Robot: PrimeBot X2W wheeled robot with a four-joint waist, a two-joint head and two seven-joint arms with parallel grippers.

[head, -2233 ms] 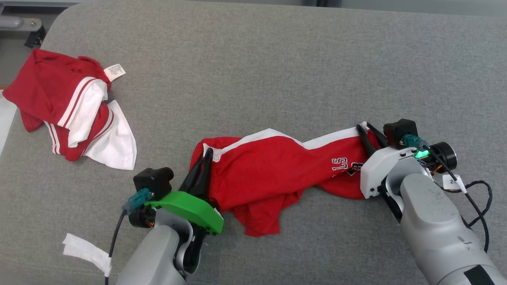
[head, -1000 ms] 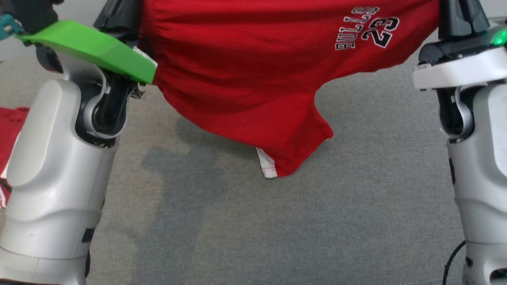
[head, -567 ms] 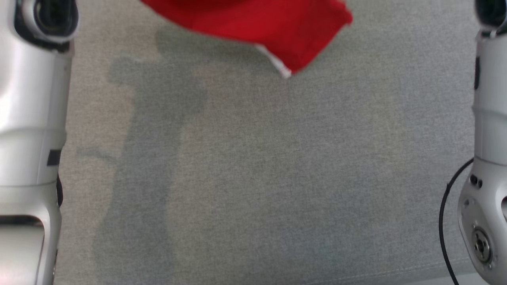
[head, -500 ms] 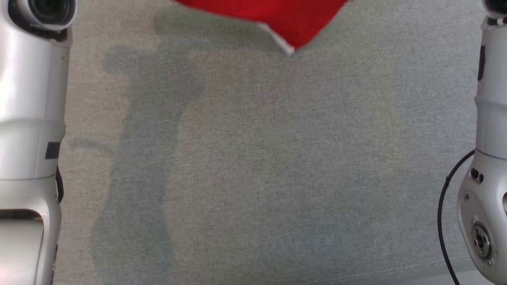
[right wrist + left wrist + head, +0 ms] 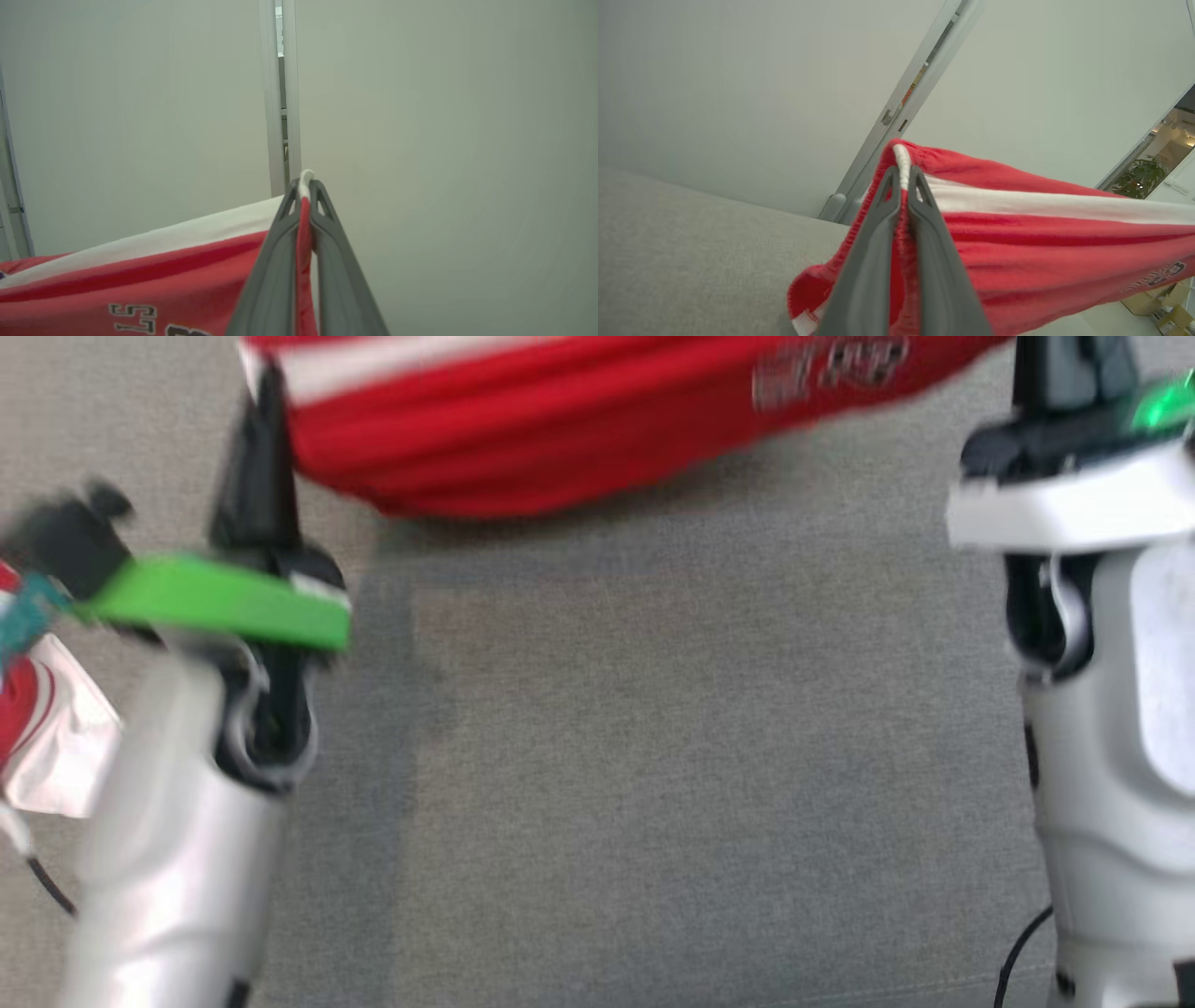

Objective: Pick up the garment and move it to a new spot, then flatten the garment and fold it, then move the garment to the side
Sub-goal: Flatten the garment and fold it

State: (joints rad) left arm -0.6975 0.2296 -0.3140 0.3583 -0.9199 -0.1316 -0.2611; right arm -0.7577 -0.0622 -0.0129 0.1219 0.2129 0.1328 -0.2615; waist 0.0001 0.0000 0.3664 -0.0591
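Grey cushion [image 5: 653, 756] | garment [image 5: 560, 448] stretched above — L fingers [image 5: 873, 242], R fingers [image 5: 275, 261] clamp ends

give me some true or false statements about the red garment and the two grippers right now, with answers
1. The left gripper and the right gripper are both shut on the red garment. True.
2. The red garment lies spread flat on the grey surface. False: it hangs stretched between the two grippers.
3. The printed lettering is at the end held by the left gripper. False: it is at the right gripper's end.
4. A second red and white garment lies at the left edge of the head view. True.
5. A white band runs along the held edge of the red garment. True.
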